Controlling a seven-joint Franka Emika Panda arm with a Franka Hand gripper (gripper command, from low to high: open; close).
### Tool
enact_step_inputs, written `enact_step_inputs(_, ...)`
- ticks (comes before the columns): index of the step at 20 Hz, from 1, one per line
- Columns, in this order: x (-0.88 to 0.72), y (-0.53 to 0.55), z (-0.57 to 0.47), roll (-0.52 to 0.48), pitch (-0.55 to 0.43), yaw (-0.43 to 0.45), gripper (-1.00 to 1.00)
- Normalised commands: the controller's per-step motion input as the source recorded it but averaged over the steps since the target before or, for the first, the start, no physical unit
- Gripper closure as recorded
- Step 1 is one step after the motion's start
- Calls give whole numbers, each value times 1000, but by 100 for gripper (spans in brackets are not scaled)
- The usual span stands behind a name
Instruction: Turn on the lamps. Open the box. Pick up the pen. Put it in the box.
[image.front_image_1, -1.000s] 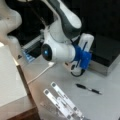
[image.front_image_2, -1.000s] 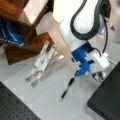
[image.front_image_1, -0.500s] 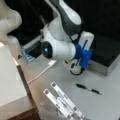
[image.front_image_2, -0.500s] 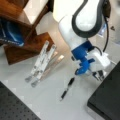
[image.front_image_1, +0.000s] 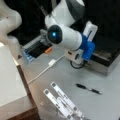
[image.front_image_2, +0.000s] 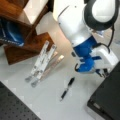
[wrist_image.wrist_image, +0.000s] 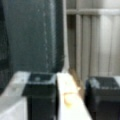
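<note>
On table, pen (image.front_image_1: 88, 89) apart from tool (image.front_image_2: 103, 72)

No text, label or number can be read anywhere.

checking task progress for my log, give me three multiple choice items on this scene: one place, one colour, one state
1. Where is the pen?
a) in the box
b) on the table
c) in the gripper
2. The box lid is
a) black
b) red
c) white
3. The box is
a) open
b) shut
c) on its side

1 b: the pen lies on the table, apart from the gripper at the box front edge.
2 a: the lid shows black in both front views.
3 a: the lid is tilted up.
</note>
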Motion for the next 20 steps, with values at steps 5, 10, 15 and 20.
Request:
enact_step_inputs(5, 122, 135, 285, -106, 99, 321, 100)
enact_step_inputs(10, 107, 133, 385, -127, 53, 427, 100)
enact_step_inputs(15, 174, 181, 426, -214, 100, 366, 100)
enact_step_inputs(20, 183, 162, 366, -212, 120, 228, 100)
